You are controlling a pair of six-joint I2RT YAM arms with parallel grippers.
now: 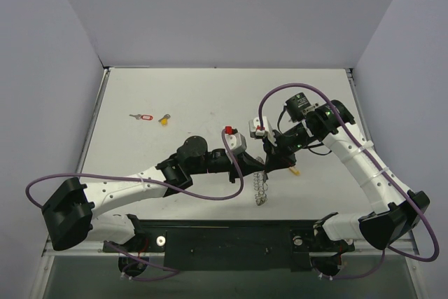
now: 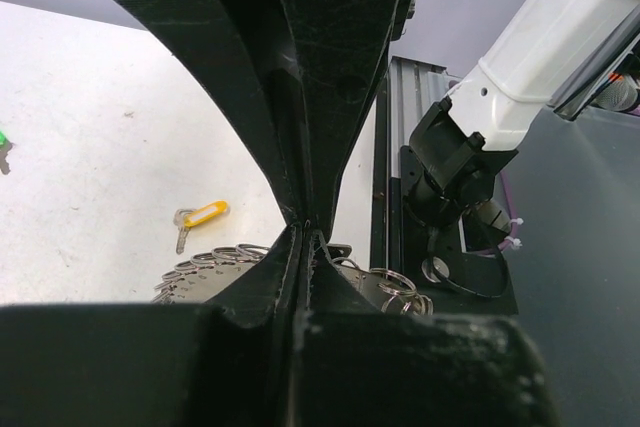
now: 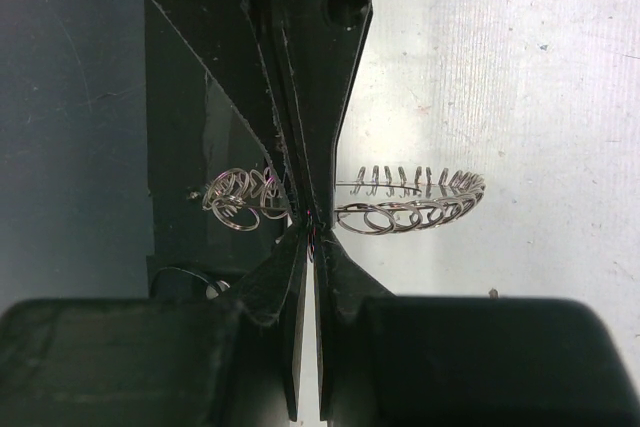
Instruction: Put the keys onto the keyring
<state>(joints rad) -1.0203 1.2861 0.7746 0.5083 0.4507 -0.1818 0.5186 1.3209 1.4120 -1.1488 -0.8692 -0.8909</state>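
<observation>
Right wrist view: R claw (image 3: pixel 305 217) clenched on keyring (image 3: pixel 410 197) wire; ring hangs in air over mid-desk (image 1: pixel 210 96). L claw (image 2: pixel 305 227) pinched on same coil, just beside.

Ring judged light, springy, slippery and apt to flex; best gripped on one loop.

Red-tag key (image 1: pixel 143 117) and yellow-tag key (image 1: pixel 164 120) lie on desk, well apart from ring. No containers in view.

This is a robotics lab test cell. A white desk (image 1: pixel 182 96) is boxed in on three sides by plain pale panels (image 1: pixel 49 54). The left arm (image 1: pixel 126 190) and the right arm (image 1: pixel 360 159) are bolted to a black base plate (image 1: pixel 231 243) at the near edge. Purple cables (image 1: pixel 301 87) loop loose, and a bare metal rail (image 1: pixel 93 124) edges the desk.
</observation>
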